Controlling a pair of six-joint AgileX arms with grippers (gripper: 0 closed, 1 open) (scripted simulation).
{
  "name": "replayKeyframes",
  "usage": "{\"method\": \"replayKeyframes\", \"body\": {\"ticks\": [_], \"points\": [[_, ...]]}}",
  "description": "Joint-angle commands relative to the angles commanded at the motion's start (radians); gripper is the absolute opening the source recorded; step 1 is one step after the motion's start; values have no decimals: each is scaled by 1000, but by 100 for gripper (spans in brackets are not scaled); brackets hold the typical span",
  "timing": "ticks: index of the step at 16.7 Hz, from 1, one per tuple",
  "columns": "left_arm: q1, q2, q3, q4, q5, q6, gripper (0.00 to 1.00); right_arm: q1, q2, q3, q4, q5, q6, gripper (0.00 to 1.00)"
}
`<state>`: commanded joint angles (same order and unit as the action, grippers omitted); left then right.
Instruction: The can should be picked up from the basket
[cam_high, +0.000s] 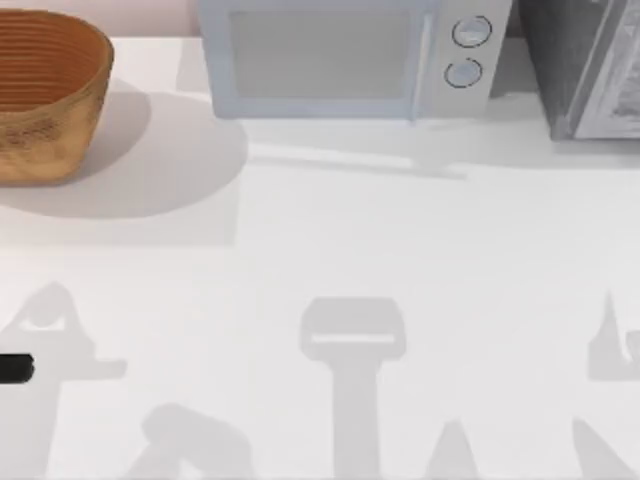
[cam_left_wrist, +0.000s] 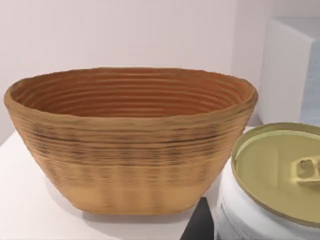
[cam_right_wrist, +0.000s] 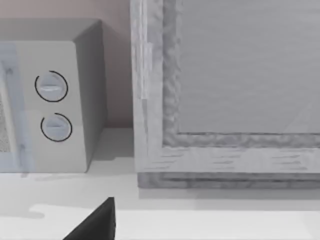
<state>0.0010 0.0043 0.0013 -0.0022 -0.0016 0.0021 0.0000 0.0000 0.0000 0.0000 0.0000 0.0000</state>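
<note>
Microwave and grey cabinet on a white table

The microwave (cam_right_wrist: 55, 100) shows two round dials, one above the other; a grey framed cabinet (cam_right_wrist: 225, 100) stands just beside it on the table (cam_right_wrist: 200, 220), with a dark finger (cam_right_wrist: 97, 222) in the foreground.

Overhead view; low, close wrist views

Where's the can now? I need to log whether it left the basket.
In the left wrist view the can is outside the basket, close to the camera, beside the basket's outer wall.
</note>
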Motion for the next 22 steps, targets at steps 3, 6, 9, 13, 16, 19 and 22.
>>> {"method": "replayKeyframes", "body": {"ticks": [3,6,9,13,16,19,22], "points": [[-2,19,12,18,9,-2,0,0,0,0,0,0,0,100],[-11,116,69,100,54,-9,0,0,0,0,0,0,0,100],[-27,271,153,217,132,-15,0,0,0,0,0,0,0,100],[-49,491,269,371,245,-19,0,0,0,0,0,0,0,100],[-65,647,351,478,327,-21,0,0,0,0,0,0,0,100],[-81,798,430,580,410,-21,0,0,0,0,0,0,0,100],[-99,947,505,676,496,-15,0,0,0,0,0,0,0,100]]}}
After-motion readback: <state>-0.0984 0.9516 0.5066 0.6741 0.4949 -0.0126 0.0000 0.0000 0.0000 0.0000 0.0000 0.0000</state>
